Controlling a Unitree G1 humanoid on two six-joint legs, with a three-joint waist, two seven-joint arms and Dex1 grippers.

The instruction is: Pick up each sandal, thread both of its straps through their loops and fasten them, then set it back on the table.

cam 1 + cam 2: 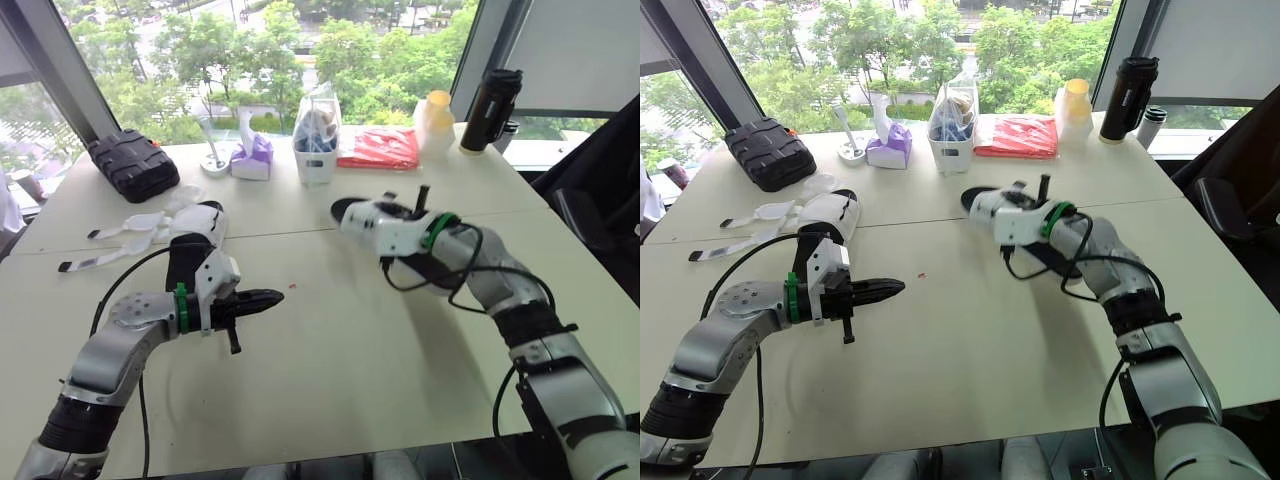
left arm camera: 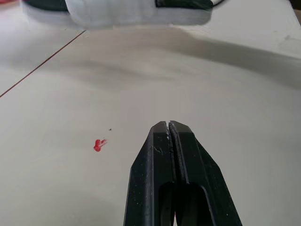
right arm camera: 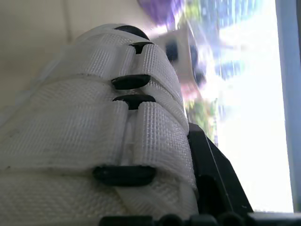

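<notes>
My right gripper [image 1: 410, 212] is shut on a white sandal with a black sole [image 1: 372, 222], holding it just above the middle of the table. In the right wrist view its woven straps [image 3: 94, 122] pass through black loops, and one black finger [image 3: 211, 165] lies against them. A second white sandal [image 1: 203, 224] rests on the table at the left, with white straps [image 1: 128, 226] lying loose beside it. My left gripper [image 1: 272, 298] is shut and empty. It hovers low over the table in front of that sandal and points toward the held one.
Along the far edge stand a black case [image 1: 133, 163], a purple tissue box [image 1: 252, 158], a white tub with a bag [image 1: 316, 140], a red packet [image 1: 380, 148], a yellow-capped bottle [image 1: 436, 120] and a black flask [image 1: 492, 108]. A red speck [image 2: 99, 145] marks the table.
</notes>
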